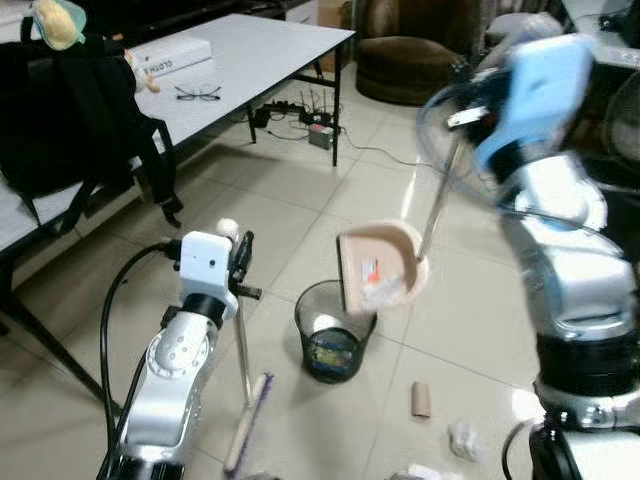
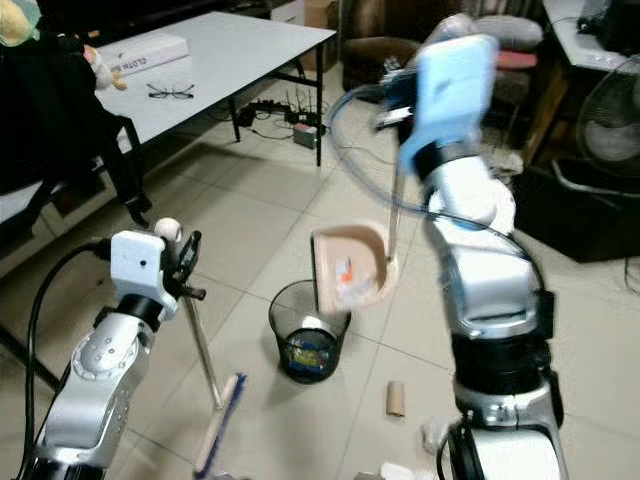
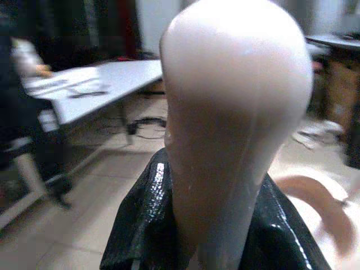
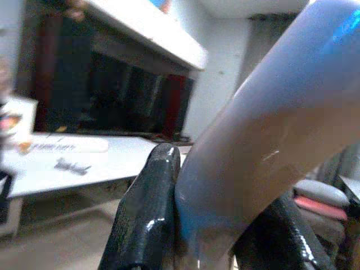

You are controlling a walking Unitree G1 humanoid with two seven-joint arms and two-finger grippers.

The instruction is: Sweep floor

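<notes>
Two claws at work. Left claw (image 1: 240,262) clenched round the top of the broom (image 1: 245,400), its rounded pink knob (image 3: 236,112) poking out above the fingers (image 3: 140,225); broom head on the floor at 7 o'clock from the black bin (image 1: 333,330). Right claw (image 4: 219,225) grasps the blue-grey handle (image 4: 270,146) of the dustpan (image 1: 380,265), pan tipped over the bin (litter inside it). Cardboard tube (image 1: 421,399) and crumpled scrap (image 1: 463,437) lie on tiles at the bin's 4 o'clock. Glasses (image 1: 198,93) on the tabletop (image 1: 260,50).
</notes>
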